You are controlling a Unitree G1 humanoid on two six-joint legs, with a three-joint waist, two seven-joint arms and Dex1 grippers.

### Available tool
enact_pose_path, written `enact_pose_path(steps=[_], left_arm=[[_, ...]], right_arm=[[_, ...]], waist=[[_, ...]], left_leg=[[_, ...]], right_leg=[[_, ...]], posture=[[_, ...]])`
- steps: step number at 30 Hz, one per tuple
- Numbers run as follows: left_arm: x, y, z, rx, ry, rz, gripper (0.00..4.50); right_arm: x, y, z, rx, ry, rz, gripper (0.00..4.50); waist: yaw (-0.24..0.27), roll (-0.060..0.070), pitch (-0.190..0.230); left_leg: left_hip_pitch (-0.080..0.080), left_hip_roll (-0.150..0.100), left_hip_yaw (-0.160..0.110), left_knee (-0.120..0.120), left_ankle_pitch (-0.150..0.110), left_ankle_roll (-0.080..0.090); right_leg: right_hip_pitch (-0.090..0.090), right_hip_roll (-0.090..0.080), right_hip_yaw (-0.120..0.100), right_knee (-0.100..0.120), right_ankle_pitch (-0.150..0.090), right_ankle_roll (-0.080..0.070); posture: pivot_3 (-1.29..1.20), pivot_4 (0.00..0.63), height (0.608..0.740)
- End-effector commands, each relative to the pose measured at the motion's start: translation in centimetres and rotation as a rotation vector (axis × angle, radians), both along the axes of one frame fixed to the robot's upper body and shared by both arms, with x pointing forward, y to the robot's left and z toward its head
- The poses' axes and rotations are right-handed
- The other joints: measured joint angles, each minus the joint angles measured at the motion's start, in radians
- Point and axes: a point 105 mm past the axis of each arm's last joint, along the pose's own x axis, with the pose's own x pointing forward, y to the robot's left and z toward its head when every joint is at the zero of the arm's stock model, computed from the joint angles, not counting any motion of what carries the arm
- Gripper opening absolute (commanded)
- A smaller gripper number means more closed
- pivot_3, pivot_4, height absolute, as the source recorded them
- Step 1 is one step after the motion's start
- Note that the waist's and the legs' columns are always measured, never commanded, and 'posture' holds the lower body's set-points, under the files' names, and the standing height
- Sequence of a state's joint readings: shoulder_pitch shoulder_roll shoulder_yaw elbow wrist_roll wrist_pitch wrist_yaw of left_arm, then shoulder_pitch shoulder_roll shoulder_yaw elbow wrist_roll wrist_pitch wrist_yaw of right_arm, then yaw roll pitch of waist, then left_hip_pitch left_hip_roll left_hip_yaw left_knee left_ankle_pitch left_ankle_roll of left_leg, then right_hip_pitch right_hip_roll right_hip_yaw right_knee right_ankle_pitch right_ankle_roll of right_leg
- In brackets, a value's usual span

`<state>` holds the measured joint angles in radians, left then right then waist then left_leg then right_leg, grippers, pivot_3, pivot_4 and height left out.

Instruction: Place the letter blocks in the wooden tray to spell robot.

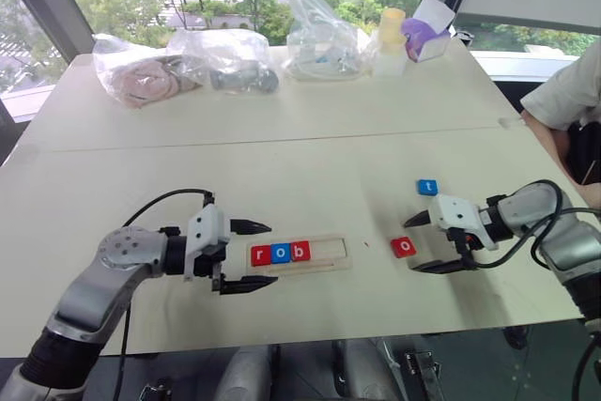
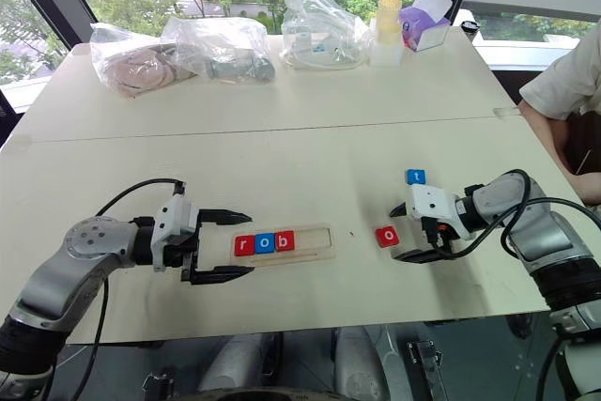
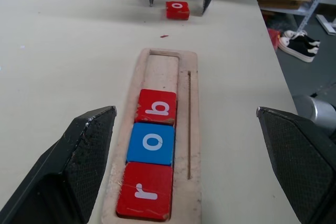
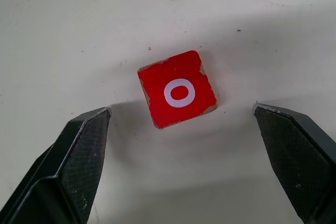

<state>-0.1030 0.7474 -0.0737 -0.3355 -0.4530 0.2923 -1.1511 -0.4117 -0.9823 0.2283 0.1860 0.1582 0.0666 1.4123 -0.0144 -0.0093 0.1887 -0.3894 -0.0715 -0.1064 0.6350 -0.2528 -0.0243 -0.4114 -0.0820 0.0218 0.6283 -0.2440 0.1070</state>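
The wooden tray (image 1: pixel 329 253) lies on the table in front of me, holding a red r block (image 1: pixel 260 254), a blue o block (image 1: pixel 280 253) and a red b block (image 1: pixel 300 251) at its left end. A loose red o block (image 1: pixel 403 247) lies flat on the table to the tray's right, and a blue t block (image 1: pixel 426 187) lies farther back. My right gripper (image 1: pixel 417 242) is open, its fingers either side of the red o block (image 4: pixel 177 89) without touching it. My left gripper (image 1: pixel 252 254) stands open at the tray's left end, empty.
Clear plastic bags (image 1: pixel 225 61) of parts, a small bottle (image 1: pixel 390 42) and a purple item (image 1: pixel 424 39) line the table's far edge. A person's sleeve and arm (image 1: pixel 563 100) rest at the right side of the table.
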Motion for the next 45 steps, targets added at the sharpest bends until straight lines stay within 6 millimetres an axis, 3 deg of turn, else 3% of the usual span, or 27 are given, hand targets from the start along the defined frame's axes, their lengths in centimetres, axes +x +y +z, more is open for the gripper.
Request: enact_pose_path(steps=[1,6,7,10,14,24,34,45], left_arm=[[-0.2,0.3,1.1,-0.008,-0.043,-0.010,4.50],[-0.2,0.4,1.1,-0.007,-0.043,-0.005,4.50],[-0.2,0.4,1.1,-0.006,-0.043,-0.005,4.50],[-0.2,0.5,1.1,-0.006,-0.043,-0.003,4.50],[-0.1,0.3,1.0,-0.008,-0.043,-0.003,4.50],[-0.4,0.3,1.0,-0.011,-0.041,-0.001,4.50],[-0.6,0.2,1.0,-0.012,-0.041,0.008,4.50],[-0.7,0.2,1.0,-0.015,-0.041,0.015,4.50]], right_arm=[[0.5,0.8,0.4,0.031,-0.033,0.013,3.71],[-0.1,2.0,0.6,0.059,-0.040,0.048,1.21],[-0.2,2.1,0.6,0.051,-0.040,0.053,1.15],[-0.2,3.0,1.8,0.059,-0.087,0.062,1.15],[-0.7,6.9,4.0,0.112,-0.105,0.104,1.15],[-1.1,12.4,2.5,0.148,-0.076,0.139,1.15],[-0.6,14.7,1.6,0.173,-0.079,0.137,1.15],[-0.8,14.6,0.6,0.137,-0.058,0.148,1.15]], waist=[[0.000,0.000,0.000],[0.003,0.000,0.000],[0.003,0.000,0.000],[0.004,0.000,0.000],[-0.001,0.000,0.000],[0.004,0.000,0.000],[0.003,0.000,0.000],[0.003,0.000,0.000]], left_leg=[[0.000,0.000,0.000,0.000,0.000,0.000],[0.000,0.000,0.000,0.000,0.000,0.000],[0.000,0.000,0.000,0.000,0.000,0.000],[0.000,0.000,0.000,0.000,0.000,0.000],[0.000,0.000,0.000,0.000,0.000,0.000],[-0.002,-0.001,-0.001,0.000,0.000,0.000],[-0.002,-0.001,-0.001,0.000,0.000,-0.001],[-0.002,-0.001,-0.001,0.000,0.000,-0.001]], right_leg=[[0.000,0.000,0.000,0.000,0.000,0.000],[0.000,0.000,0.000,0.000,0.000,0.000],[0.000,0.000,0.000,0.000,0.000,0.000],[0.000,0.000,0.000,0.000,0.000,0.000],[-0.001,-0.001,0.001,0.001,0.000,0.000],[-0.002,-0.001,0.000,0.000,0.000,0.000],[-0.002,0.000,0.000,0.001,0.000,0.000],[-0.002,0.000,0.000,0.001,0.000,0.000]], posture=[[0.00,0.150,0.740],[0.00,0.150,0.740],[0.00,0.150,0.740],[0.00,0.150,0.740],[0.00,0.150,0.740],[0.00,0.150,0.740],[0.00,0.150,0.740],[0.00,0.150,0.740]])
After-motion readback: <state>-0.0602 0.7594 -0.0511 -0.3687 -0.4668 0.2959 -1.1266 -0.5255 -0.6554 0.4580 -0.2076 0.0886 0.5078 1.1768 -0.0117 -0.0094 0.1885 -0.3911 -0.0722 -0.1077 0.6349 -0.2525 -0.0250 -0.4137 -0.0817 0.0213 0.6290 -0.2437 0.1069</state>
